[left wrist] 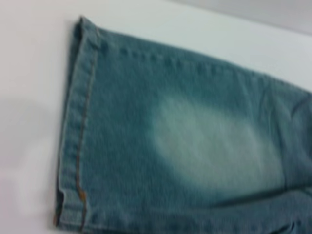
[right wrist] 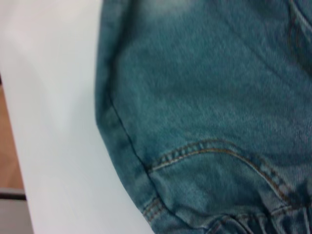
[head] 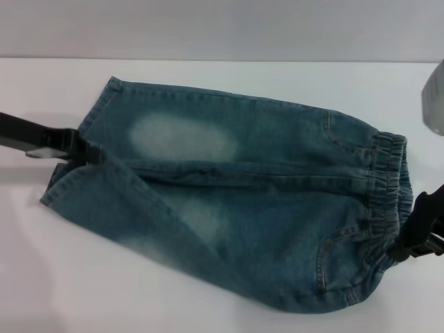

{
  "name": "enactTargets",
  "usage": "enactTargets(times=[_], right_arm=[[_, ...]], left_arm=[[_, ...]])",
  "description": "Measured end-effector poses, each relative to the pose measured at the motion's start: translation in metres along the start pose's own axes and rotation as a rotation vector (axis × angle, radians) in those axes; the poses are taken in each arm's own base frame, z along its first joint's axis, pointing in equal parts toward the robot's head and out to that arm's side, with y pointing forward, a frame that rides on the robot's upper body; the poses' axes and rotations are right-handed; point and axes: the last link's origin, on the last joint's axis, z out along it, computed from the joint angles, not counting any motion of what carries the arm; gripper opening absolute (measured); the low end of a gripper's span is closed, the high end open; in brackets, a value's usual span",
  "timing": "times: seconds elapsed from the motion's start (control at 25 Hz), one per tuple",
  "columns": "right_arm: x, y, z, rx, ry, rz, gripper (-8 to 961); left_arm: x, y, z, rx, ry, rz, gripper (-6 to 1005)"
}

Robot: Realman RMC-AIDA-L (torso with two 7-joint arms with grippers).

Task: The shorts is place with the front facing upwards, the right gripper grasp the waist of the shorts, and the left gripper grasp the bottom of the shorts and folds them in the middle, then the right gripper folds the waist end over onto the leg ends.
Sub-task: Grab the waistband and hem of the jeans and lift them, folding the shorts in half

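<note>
The blue-green denim shorts (head: 263, 208) lie on the white table (head: 83, 277), front up, with the near leg's hem lifted. The ruffled waist (head: 388, 194) is to the right and the leg ends (head: 97, 118) are to the left. My left gripper (head: 87, 151) sits at the bottom hems, where the two legs meet, touching the cloth. My right gripper (head: 408, 243) is at the near end of the waist, against the elastic band. The left wrist view shows the far leg hem (left wrist: 78, 136) and a pale patch (left wrist: 214, 146). The right wrist view shows a stitched pocket (right wrist: 219, 151) and the gathered waist (right wrist: 253, 224).
A grey object (head: 433, 97) juts in at the right edge, beyond the waist. The right wrist view shows the table's edge with brown floor (right wrist: 7, 146) beyond it. White table surface surrounds the shorts on all sides.
</note>
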Motion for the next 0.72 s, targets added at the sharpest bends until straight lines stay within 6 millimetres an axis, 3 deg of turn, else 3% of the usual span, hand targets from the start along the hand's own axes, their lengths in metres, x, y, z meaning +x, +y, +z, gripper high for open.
enactTargets(times=[0.36, 0.56, 0.72], right_arm=[[0.014, 0.006, -0.03, -0.045, -0.251, 0.018, -1], [0.032, 0.003, -0.052, -0.036, -0.463, 0.078, -1], [0.05, 0.0, -0.056, -0.017, -0.576, 0.136, -1]], left_arm=[[0.022, 0.002, -0.008, 0.01, 0.094, -0.026, 157], [0.034, 0.004, -0.008, 0.03, 0.129, -0.035, 160], [0.043, 0.006, -0.009, 0.05, 0.161, -0.043, 162]])
